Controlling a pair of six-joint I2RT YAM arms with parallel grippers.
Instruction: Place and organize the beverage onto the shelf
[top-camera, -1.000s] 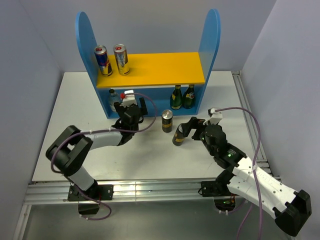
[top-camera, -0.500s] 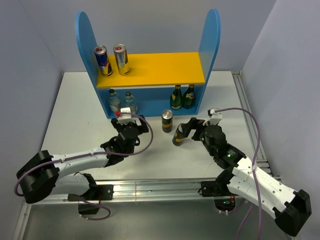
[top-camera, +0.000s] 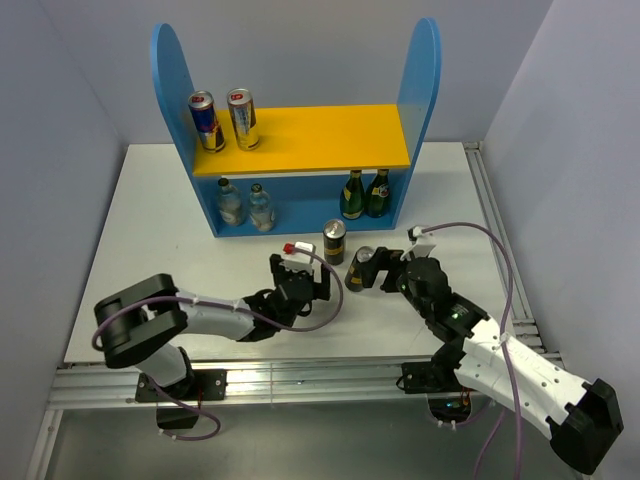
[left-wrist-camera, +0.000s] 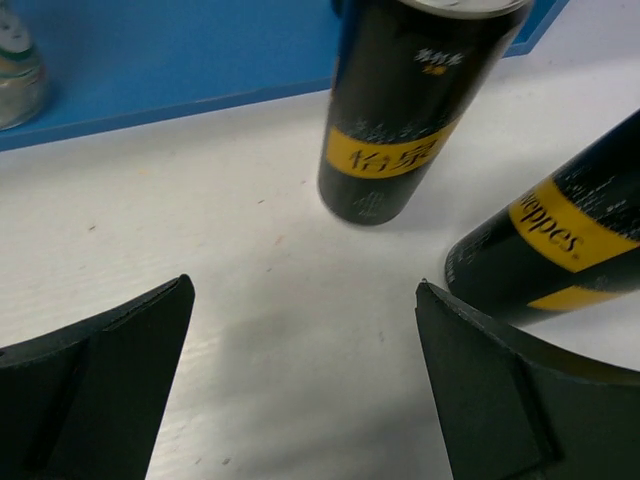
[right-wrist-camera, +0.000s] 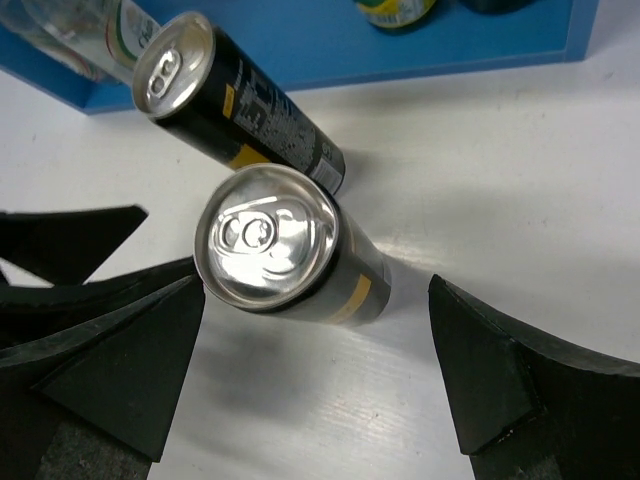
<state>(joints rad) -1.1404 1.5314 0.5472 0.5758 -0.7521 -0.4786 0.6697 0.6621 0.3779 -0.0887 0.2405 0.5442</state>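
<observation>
Both grippers are wide open, nothing held. The right gripper (right-wrist-camera: 315, 288) faces one black-and-gold can (top-camera: 360, 268) standing on the worktop (top-camera: 150, 220), not yet between its fingers. The second black-and-gold can (top-camera: 334, 241) stands just beside it, in front of the shelf (top-camera: 300, 135). The left gripper (left-wrist-camera: 302, 290) hovers low over the worktop, facing both cans. The upper board has the blue-and-silver can (top-camera: 204, 120) next to the gold can (top-camera: 242, 118). Down below are two clear bottles (top-camera: 229, 201) on the left and two dark green bottles (top-camera: 352, 196) on the right.

White arm links (top-camera: 520, 372), black joints (top-camera: 135, 322), looping purple cables (top-camera: 497, 232), black wedge-shaped fingers (left-wrist-camera: 100, 385)
</observation>
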